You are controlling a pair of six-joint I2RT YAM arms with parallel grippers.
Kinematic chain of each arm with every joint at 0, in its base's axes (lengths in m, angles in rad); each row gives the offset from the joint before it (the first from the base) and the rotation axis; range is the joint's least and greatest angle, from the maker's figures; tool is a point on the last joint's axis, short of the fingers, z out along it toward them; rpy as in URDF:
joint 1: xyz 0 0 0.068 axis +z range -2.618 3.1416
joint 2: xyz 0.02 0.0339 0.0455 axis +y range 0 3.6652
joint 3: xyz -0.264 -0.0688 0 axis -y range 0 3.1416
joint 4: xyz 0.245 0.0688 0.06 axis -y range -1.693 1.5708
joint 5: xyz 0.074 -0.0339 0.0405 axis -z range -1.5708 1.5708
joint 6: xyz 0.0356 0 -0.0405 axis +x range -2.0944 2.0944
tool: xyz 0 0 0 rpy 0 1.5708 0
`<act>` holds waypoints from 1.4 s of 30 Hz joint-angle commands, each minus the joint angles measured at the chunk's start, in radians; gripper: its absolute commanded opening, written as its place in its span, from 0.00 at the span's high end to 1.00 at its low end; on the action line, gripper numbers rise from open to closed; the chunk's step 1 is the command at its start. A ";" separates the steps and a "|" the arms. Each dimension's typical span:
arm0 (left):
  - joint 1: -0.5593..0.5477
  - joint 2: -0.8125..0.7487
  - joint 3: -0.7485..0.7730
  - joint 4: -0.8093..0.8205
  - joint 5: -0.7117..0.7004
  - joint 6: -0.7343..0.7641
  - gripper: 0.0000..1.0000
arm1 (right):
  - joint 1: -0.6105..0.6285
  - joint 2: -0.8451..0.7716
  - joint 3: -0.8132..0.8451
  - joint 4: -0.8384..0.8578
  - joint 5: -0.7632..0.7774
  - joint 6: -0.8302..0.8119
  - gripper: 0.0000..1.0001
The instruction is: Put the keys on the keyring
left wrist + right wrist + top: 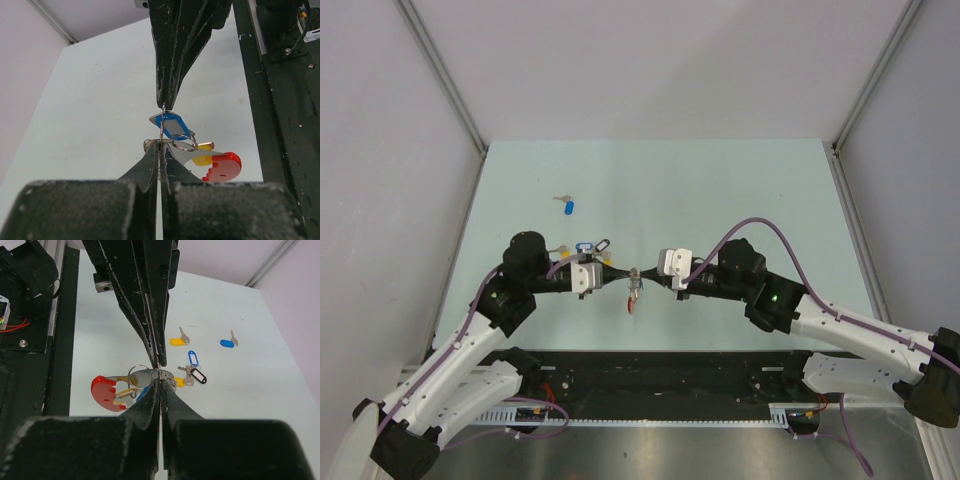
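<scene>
The left gripper [623,273] reaches in from 9 o'clock and the right gripper [648,274] from 3 o'clock, meeting tip to tip over the middle of the table [720,190]. Each is clamped tight on the thin wire of the keyring [222,167], whose red half hangs toward 6 o'clock. A loose blue-tagged key [568,207] lies at 11 o'clock.

worktop [720,190]: pale mint, matte, plain | back wall [660,60], left wall [380,200], right wall [910,230]: bare pale grey panels enclosing it on three sides | corner posts [440,75]: silvery metal, at both back corners | near edge: black rail [650,372], grey metal ledge [660,450] just beyond | light: even, diffuse, soft faint shadows
</scene>
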 commanded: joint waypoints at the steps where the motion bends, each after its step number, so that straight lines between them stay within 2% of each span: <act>1: -0.005 -0.015 0.003 0.044 0.006 0.015 1.00 | -0.006 0.004 0.047 0.019 -0.015 0.011 1.00; 32: -0.007 -0.003 0.003 0.087 0.068 -0.040 1.00 | -0.019 0.027 0.052 0.045 -0.063 0.040 1.00; 42: -0.013 0.002 0.004 0.078 0.078 -0.033 1.00 | -0.035 0.035 0.052 0.059 -0.144 0.060 1.00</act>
